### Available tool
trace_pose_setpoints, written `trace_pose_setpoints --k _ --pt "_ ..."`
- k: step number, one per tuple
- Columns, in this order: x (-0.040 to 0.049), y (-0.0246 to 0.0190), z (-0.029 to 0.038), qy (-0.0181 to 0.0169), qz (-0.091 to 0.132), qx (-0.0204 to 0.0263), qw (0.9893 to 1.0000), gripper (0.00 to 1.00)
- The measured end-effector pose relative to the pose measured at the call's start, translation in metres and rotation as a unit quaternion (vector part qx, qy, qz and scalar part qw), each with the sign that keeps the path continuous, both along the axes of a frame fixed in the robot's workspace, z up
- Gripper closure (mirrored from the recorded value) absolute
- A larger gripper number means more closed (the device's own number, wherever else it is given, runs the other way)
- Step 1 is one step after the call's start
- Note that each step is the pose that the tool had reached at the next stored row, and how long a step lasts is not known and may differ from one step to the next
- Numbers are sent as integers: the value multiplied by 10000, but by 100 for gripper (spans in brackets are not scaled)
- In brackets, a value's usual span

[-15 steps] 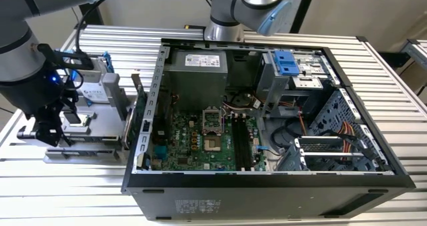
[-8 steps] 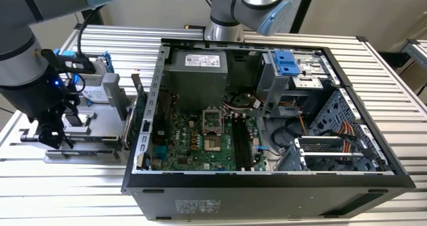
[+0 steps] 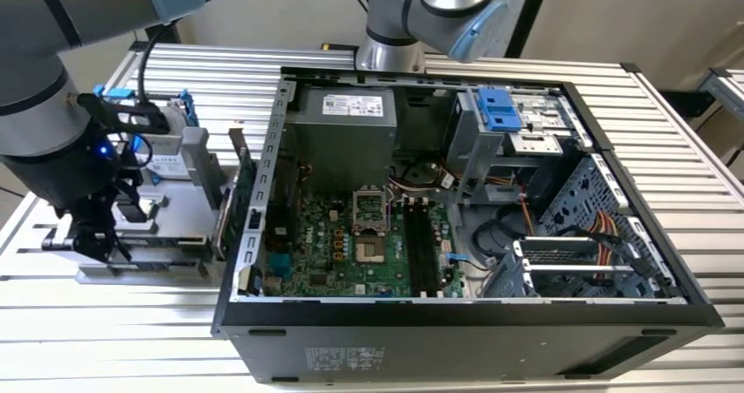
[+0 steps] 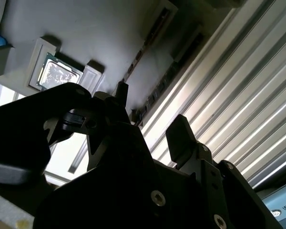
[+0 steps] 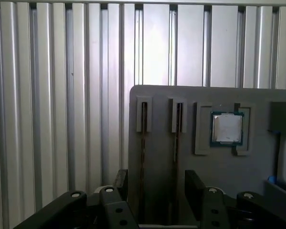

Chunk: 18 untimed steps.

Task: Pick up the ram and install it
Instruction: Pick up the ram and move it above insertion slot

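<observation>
Black two-finger gripper hardware sits closest to the lens in both wrist views. Its flat black fingers stand wide apart, and nothing is clamped between them.

Beyond the fingers lies a flat grey fixture plate, resting on a ribbed aluminium table. Two narrow slots in the plate each hold a long, thin circuit-board stick standing on edge. The first ram stick stands next to the plate's edge. The second ram stick stands just beside it, further in from that edge. In the first wrist view both sticks run into the gap between the fingers; contact with either finger cannot be told. A small square silver processor chip with a green border sits in a recess of the plate, just beside the second slot.

In the exterior view the gripper hangs over the plate. A large open black computer case stands just beside the plate, on the exterior view's right of it. Inside the case lies a green motherboard; its long black memory slots are well apart from the plate.
</observation>
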<state>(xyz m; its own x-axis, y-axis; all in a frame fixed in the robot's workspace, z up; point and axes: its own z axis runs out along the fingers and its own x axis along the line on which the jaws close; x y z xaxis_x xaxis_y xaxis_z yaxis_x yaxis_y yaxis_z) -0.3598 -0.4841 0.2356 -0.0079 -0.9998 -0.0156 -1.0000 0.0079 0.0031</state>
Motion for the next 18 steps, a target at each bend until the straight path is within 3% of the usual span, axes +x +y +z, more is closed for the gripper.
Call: trace_pose_setpoints --k 10,18 --pt "41 -4 -90 0 -44 8 10000 0" --pt "59 -36 -167 0 -83 8 10000 0"
